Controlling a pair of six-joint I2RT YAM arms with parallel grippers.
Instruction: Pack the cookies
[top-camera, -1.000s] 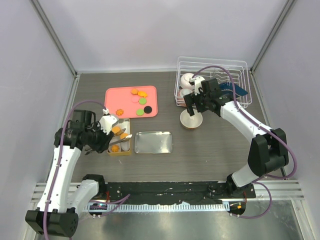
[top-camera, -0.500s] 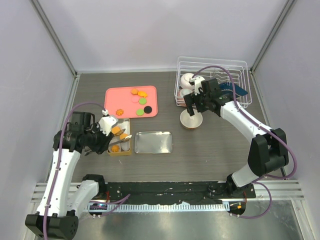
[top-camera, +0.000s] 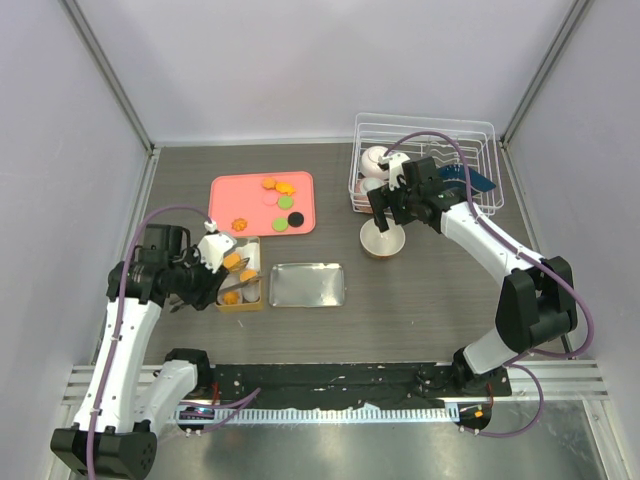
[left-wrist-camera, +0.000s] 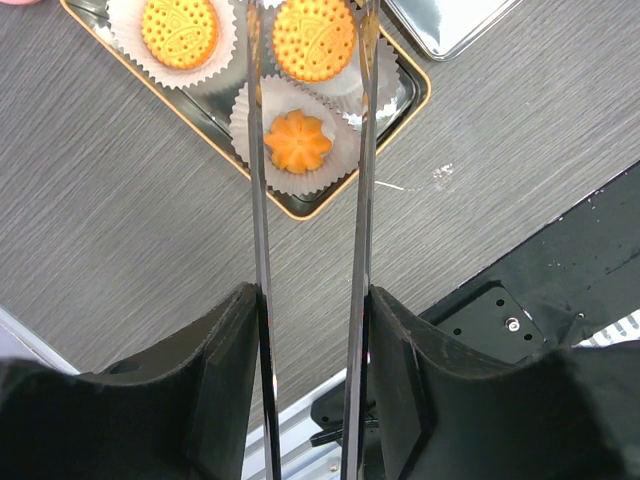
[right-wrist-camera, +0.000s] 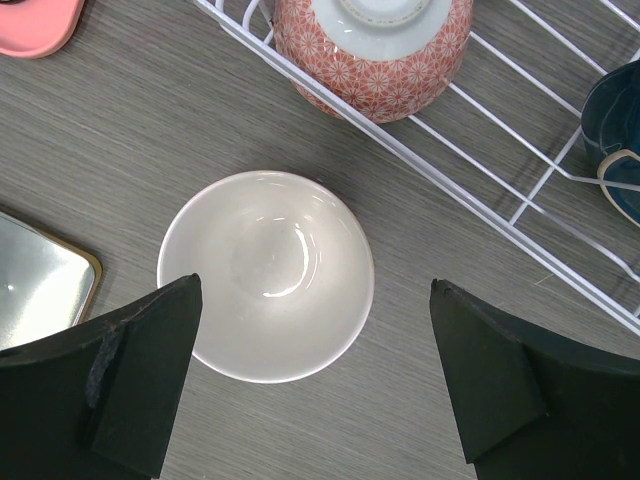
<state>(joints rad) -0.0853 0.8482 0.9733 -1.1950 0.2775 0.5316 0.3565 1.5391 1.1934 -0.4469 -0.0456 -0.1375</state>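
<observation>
Grey table (top-camera: 420, 300): left pincer (left-wrist-camera: 312, 300) grips tongs (left-wrist-camera: 258, 200) over cookies (left-wrist-camera: 297, 140) (pulled back slightly); right pincer (right-wrist-camera: 315, 295) wide above bowl (right-wrist-camera: 250, 230)

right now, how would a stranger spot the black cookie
Start at the pink tray, left of centre in the top view. At its near right corner, beside a green cookie, lies the black cookie. It is the only black one.

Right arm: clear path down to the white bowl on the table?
Likely yes: the right tool hangs open straight above the white bowl, which stands upright, empty and clear of the wire rack.
</observation>
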